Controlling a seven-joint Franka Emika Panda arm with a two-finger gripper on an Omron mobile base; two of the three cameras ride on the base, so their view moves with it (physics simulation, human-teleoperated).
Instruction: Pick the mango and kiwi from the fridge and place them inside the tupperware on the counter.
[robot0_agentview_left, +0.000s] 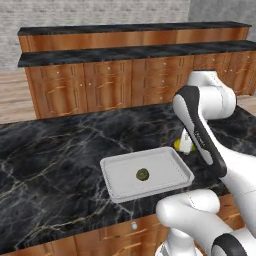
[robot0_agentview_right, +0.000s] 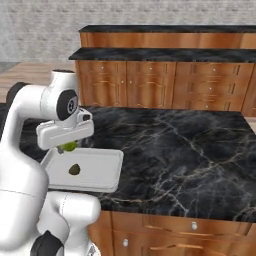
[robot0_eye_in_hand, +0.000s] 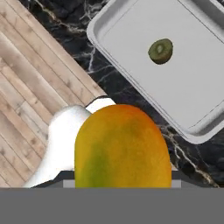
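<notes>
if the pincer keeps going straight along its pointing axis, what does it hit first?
Likely the black counter just outside the tupperware's rim, not the tray floor holding the kiwi. The pincer holds the mango, which blocks the view; depth uncertain.

Left base view: behind-left of arm, looking forward-down over counter (robot0_agentview_left: 50, 150). Right base view: behind-right, same direction. Both share tupperware (robot0_agentview_left: 115, 187) with kiwi (robot0_agentview_left: 142, 174). Hand view: close, looks down onto mango (robot0_eye_in_hand: 122, 146), tupperware corner, wood floor (robot0_eye_in_hand: 30, 87).

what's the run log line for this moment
stage: carry mango | hand: shut on mango | kiwi: in tupperware | mango: not yet in tupperware
</notes>
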